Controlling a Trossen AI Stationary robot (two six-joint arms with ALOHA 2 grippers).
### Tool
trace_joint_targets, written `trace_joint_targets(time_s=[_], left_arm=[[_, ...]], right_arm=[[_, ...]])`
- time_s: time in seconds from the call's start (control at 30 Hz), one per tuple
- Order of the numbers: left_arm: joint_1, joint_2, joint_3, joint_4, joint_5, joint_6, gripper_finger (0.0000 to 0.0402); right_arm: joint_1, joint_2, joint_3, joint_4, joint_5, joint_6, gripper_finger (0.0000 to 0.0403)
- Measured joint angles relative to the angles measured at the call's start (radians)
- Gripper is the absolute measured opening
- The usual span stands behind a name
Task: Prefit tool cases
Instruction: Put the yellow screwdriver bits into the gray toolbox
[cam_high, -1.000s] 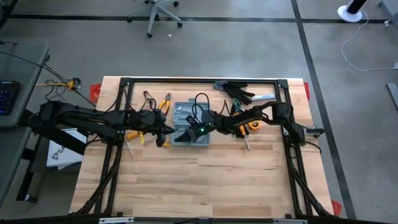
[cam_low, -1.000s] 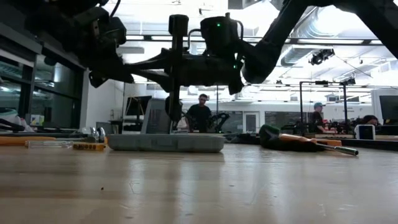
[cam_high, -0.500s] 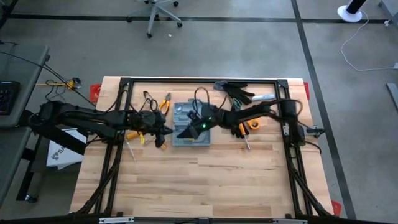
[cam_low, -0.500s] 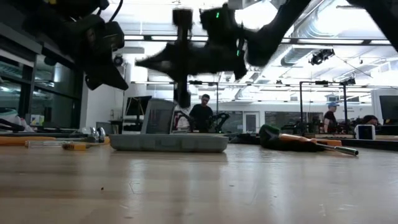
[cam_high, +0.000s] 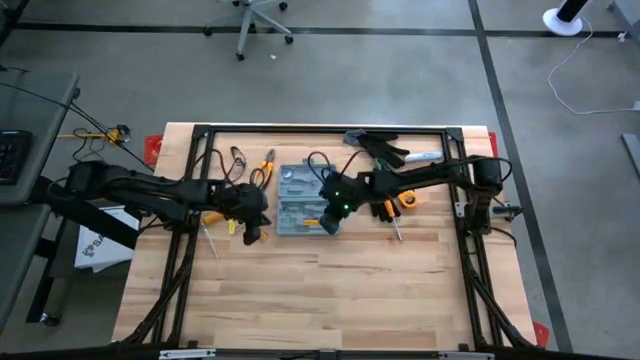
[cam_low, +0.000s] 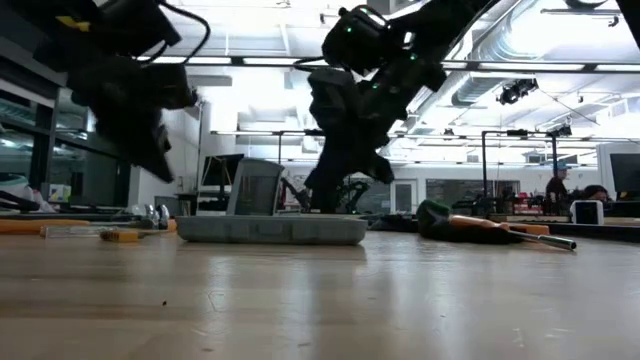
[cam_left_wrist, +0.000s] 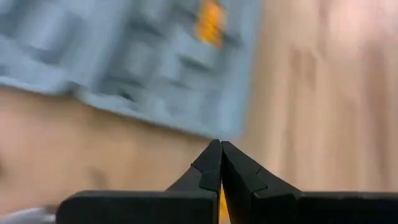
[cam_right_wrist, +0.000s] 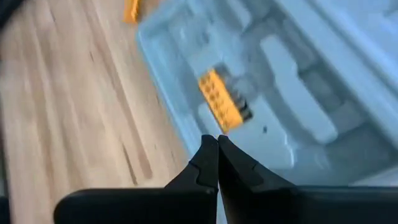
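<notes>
Tool case (cam_high: 304, 201): grey-blue, lying opened flat near the far middle of the table (cam_high: 330, 300), both moulded halves facing up; seen from table height, it shows as a single low tray.
My left gripper (cam_high: 252, 236): just beside the case's left edge, over bare wood, fingers clenched tip to tip on nothing.
My right gripper (cam_high: 330, 226): at the case's near right corner, hanging over its edge, fingers pressed together, nothing between them.
Yellow bit holder (cam_right_wrist: 222, 102): seated in a recess of the case, close ahead of my right fingertips.
Orange-handled pliers (cam_high: 265, 164): on the table just left of the case's far corner.
Work gloves (cam_high: 378, 146): black, beyond the case to its right.
Screwdriver (cam_high: 396, 230): on the wood right of the case, past my right arm.
</notes>
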Motion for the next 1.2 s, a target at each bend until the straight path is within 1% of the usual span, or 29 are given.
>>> trace_joint_targets(time_s=[0.07,0.1,0.13,0.2,0.27,0.33,0.47,0.53,0.6,0.7,0.8,0.9,1.1,1.2], left_arm=[[-0.002,0.009,0.000,0.004,0.088,0.057,0.0002],[-0.002,0.010,0.000,0.017,0.124,0.064,0.0005],[0.004,0.009,0.000,0.039,0.157,0.060,0.0009],[0.018,0.009,0.000,0.099,0.211,0.004,0.0018],[0.042,0.009,0.000,0.181,0.269,-0.118,0.0029],[0.074,0.009,0.000,0.278,0.340,-0.260,0.0037],[0.133,0.009,0.000,0.552,0.510,-0.487,0.0048],[0.158,0.009,0.000,0.697,0.587,-0.577,0.0051],[0.180,0.009,0.000,0.838,0.642,-0.658,0.0054],[0.203,0.009,0.000,1.000,0.674,-0.742,0.0057],[0.220,0.008,0.000,1.123,0.679,-0.792,0.0062],[0.234,0.009,-0.001,1.186,0.676,-0.819,0.0065],[0.254,0.009,-0.001,1.345,0.664,-0.881,0.0065],[0.260,0.009,-0.001,1.378,0.652,-0.893,0.0065]], right_arm=[[0.014,0.001,0.000,-0.007,-0.006,-0.016,0.0000],[0.020,0.002,-0.001,0.022,-0.023,-0.016,0.0000],[0.025,0.002,-0.001,0.074,-0.056,-0.012,0.0000],[0.028,-0.001,-0.001,0.237,-0.147,0.021,0.0000],[0.028,-0.002,0.000,0.440,-0.249,0.087,0.0000],[0.018,-0.002,0.000,0.629,-0.309,0.159,0.0000],[-0.020,-0.003,0.001,0.934,-0.344,0.303,0.0000],[-0.039,-0.003,0.001,1.054,-0.385,0.361,0.0000],[-0.053,-0.004,0.001,1.150,-0.427,0.416,0.0000],[-0.065,-0.004,0.001,1.263,-0.476,0.480,0.0000],[-0.069,-0.004,0.001,1.334,-0.508,0.511,0.0000],[-0.071,-0.004,0.001,1.365,-0.517,0.522,0.0000],[-0.070,-0.004,0.001,1.370,-0.531,0.539,0.0000],[-0.070,-0.004,0.001,1.378,-0.544,0.543,0.0000]])
